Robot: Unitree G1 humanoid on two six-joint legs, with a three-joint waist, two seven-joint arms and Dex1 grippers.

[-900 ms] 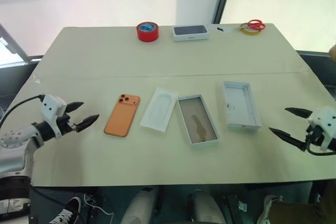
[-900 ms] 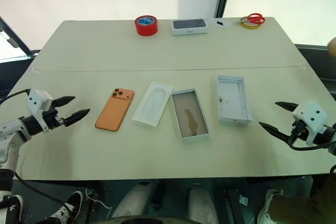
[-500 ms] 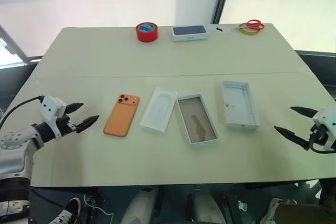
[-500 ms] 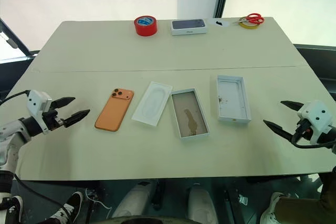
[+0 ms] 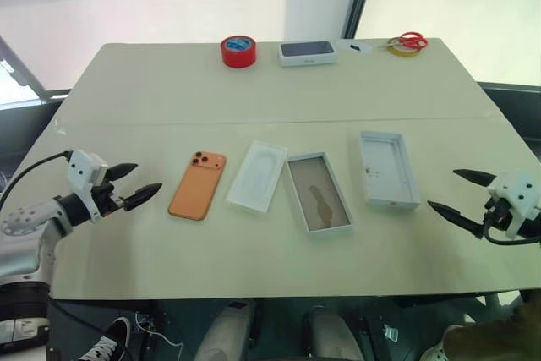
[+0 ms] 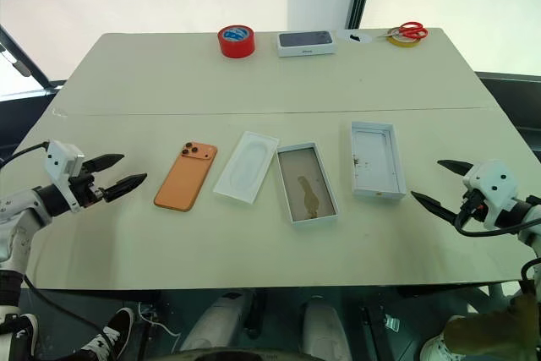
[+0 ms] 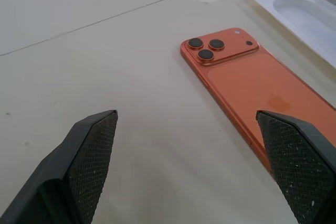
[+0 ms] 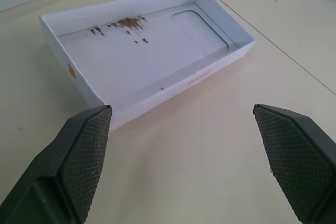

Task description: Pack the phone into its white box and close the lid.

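Nearby, phone beside left tool

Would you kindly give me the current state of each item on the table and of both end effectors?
phone: lying camera side up, unpacked.
white box: open, no phone in it.
lid: off, lying inside up.
white insert: out of the box, recess up.
dark-topped box: closed.
left end effector: open, holding nothing.
right end effector: open, holding nothing.

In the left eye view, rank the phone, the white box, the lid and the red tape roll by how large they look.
1. White box and lid: alike, no ranking.
2. Phone: slightly smaller.
3. Red tape roll: smallest, though it lies farthest from the camera.
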